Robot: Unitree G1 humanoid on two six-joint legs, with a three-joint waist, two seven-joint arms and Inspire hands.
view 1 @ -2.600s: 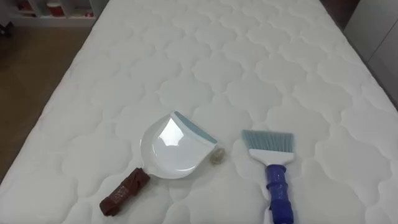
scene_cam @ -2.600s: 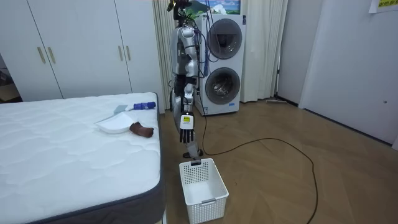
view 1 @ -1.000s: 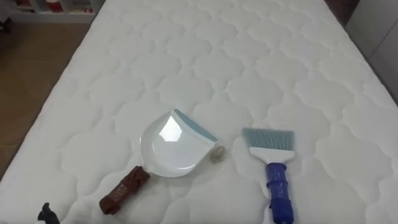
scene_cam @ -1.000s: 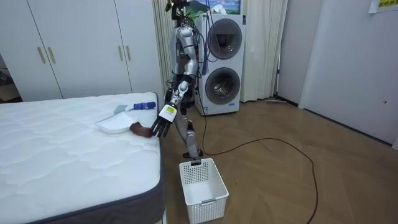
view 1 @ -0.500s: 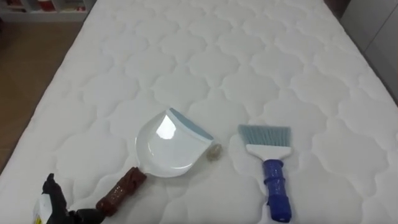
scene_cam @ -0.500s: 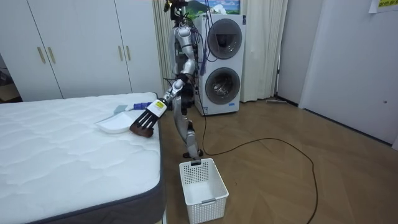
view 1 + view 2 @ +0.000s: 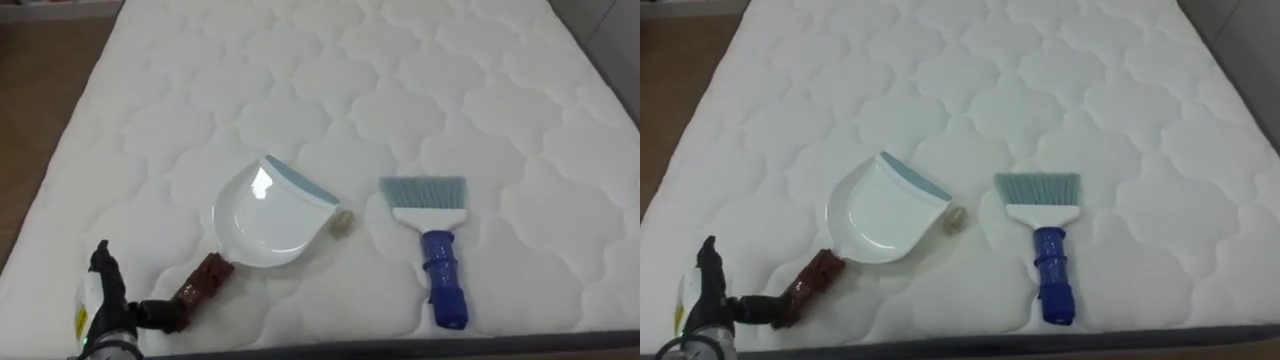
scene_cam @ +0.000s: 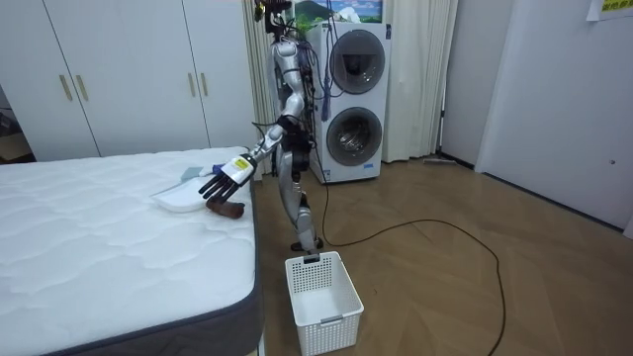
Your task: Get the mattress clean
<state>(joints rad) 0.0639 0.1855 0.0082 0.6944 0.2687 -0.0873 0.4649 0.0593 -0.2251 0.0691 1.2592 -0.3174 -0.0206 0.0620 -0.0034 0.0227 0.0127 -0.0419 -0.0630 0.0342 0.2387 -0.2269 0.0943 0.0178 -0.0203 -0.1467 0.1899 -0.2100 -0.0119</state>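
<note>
Since the earlier frames the left hand (image 7: 103,300) has come further in from the lower left corner and is now held above the bed (image 7: 400,80) at the near edge.

Left eye view: the hand is open, its dark fingers (image 7: 155,315) pointing forward and its thumb stretched out towards the pan's brown handle (image 7: 205,280). The thumb's tip reaches the handle's near end; whether it touches it I cannot tell. The white pan (image 7: 262,218) lies flat, with its blue-edged lip pointing up and to the right. A small pale scrap (image 7: 341,222) sits on the mattress just beside the lip, between the pan and the brush (image 7: 441,268). The brush lies apart from the pan on the right, with its bristles towards the far end of the bed and its blue grip towards the near edge.

Right eye view: the same layout, with the hand (image 7: 702,295) low at the left border.

Room view: the robot stands at the end of the bed, bent forward a little, in front of stacked washing machines (image 8: 351,89). Its left arm reaches out over the mattress and the spread hand (image 8: 223,181) hangs just above the handle. A white basket (image 8: 321,287) stands on the floor beside the robot's feet, and white wardrobes (image 8: 119,69) line the far wall.
</note>
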